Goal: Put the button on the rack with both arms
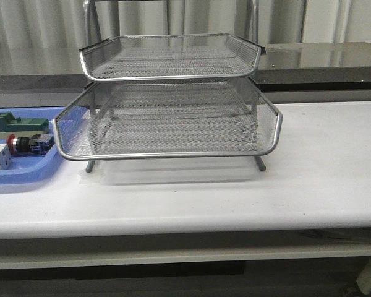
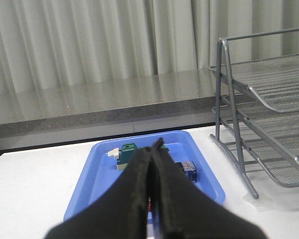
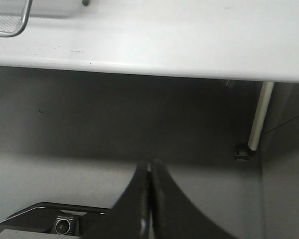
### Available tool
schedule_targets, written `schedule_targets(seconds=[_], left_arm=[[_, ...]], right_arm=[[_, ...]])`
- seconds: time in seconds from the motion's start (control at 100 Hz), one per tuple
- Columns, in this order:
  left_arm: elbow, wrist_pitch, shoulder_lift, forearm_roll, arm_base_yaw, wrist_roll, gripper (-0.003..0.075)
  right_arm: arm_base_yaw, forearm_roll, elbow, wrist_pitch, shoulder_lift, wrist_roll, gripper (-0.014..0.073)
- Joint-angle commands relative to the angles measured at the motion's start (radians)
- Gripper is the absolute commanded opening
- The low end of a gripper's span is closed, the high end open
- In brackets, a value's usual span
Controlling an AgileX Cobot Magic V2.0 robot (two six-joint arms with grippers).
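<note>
Left gripper [image 2: 154,149] pressed together, empty, above the blue tray [image 2: 97,172]; right gripper [image 3: 150,172] closed, empty, higher than the white table [image 3: 164,45], past its front edge. Grey curtains [image 2: 89,40] behind.

Silver mesh rack [image 1: 173,117], red-capped button [image 1: 26,143] in blue tray [image 1: 25,176], white table [image 1: 321,179], black pincers.

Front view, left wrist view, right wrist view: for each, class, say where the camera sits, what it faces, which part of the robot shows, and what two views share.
Front view: faces forward over the white table at the rack; the button lies in the blue tray; no robot part shows.
Left wrist view: on the left arm, looking over its shut left hand at the tray and rack.
Right wrist view: on the right arm, above the table edge, facing the floor; shut right hand shows.
Shared: front and left wrist views both show rack and tray.
</note>
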Motion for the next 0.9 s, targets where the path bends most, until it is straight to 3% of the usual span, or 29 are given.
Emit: schedule_targets(seconds=[0.0, 0.39, 0.53, 0.66, 0.89], left_arm=[[0.054, -0.076, -0.033, -0.002, 0.002, -0.012, -0.0021], [0.054, -0.079, -0.033, -0.002, 0.002, -0.012, -0.0021], [0.052, -0.171, -0.033, -0.009, 0.002, -0.012, -0.0021], [0.009, -0.174, -0.027, -0.226, 0.002, -0.007, -0.0021], [-0.173, -0.127, 0.133, -0.232, 0.002, -0.007, -0.0021]], right_arm=[[-0.005, -0.003, -0.033, -0.049, 0.006, 0.001, -0.0071], [-0.005, -0.003, -0.033, -0.049, 0.006, 0.001, -0.0071], [-0.005, -0.003, -0.033, -0.049, 0.006, 0.001, -0.0071], [-0.005, -0.003, -0.033, -0.049, 0.006, 0.001, -0.0071], [-0.005, -0.003, -0.033, -0.049, 0.006, 0.001, -0.0071]])
